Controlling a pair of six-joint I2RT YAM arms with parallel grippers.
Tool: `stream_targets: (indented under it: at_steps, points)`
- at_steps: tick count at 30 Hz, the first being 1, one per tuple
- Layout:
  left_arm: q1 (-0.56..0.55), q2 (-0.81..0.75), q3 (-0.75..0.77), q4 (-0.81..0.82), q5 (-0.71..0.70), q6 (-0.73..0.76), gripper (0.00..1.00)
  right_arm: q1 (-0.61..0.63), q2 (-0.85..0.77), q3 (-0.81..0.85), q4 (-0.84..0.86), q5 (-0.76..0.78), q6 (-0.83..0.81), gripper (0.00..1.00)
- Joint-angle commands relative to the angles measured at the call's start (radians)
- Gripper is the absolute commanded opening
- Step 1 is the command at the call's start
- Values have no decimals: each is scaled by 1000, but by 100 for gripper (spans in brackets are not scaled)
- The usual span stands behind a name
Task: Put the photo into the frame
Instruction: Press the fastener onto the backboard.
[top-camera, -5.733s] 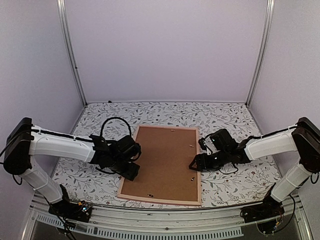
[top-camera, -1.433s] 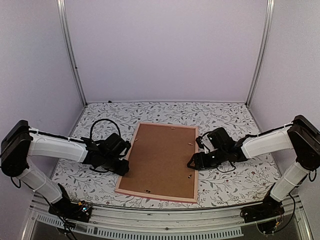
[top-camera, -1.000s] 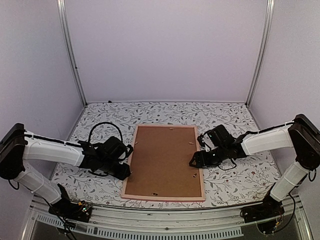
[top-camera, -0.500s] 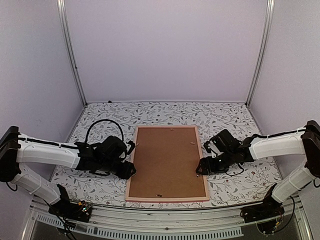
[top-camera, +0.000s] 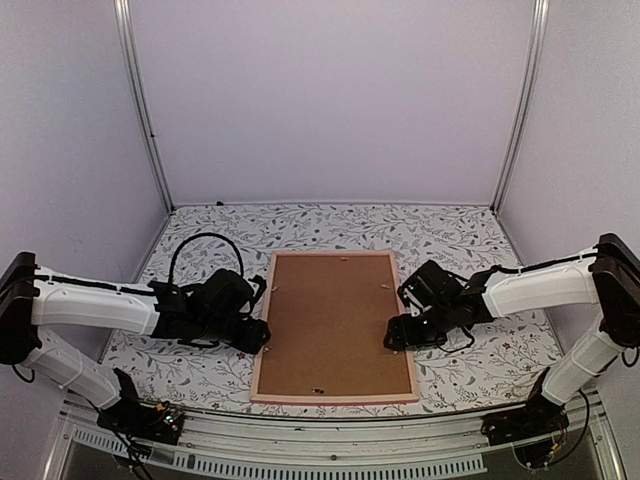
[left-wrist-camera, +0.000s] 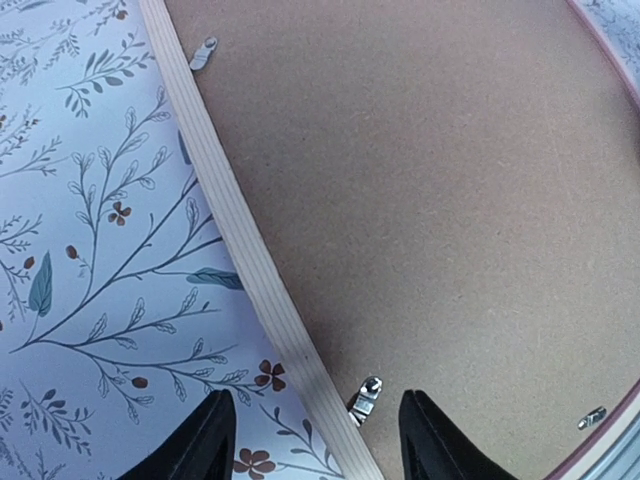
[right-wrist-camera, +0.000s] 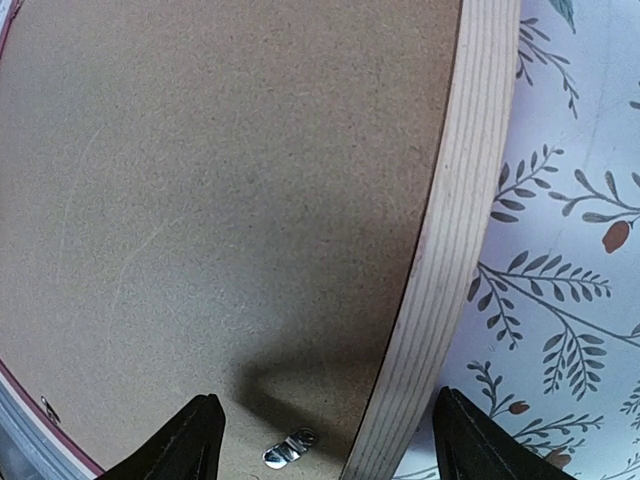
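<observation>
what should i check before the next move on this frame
1. Frame lies flat, back up, on the table: ok.
2. Backing board sits inside the rails: ok.
3. Left end effector open, holding nothing: ok.
4. Right end effector open, holding nothing: ok.
5. Photo inside the frame: cannot tell, the board covers whatever lies beneath.
6. Metal clip by the left end effector turned over the board: cannot tell.
</observation>
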Motion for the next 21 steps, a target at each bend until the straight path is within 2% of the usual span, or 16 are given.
stream_targets:
  at_steps: [1, 21]
  points:
    - [-12, -17, 15, -16, -28, 3, 58, 31, 57, -16, -106, 33, 42, 75]
    - [-11, -15, 5, -28, -37, -5, 58, 43, -20, -82, -141, 48, -26, 61]
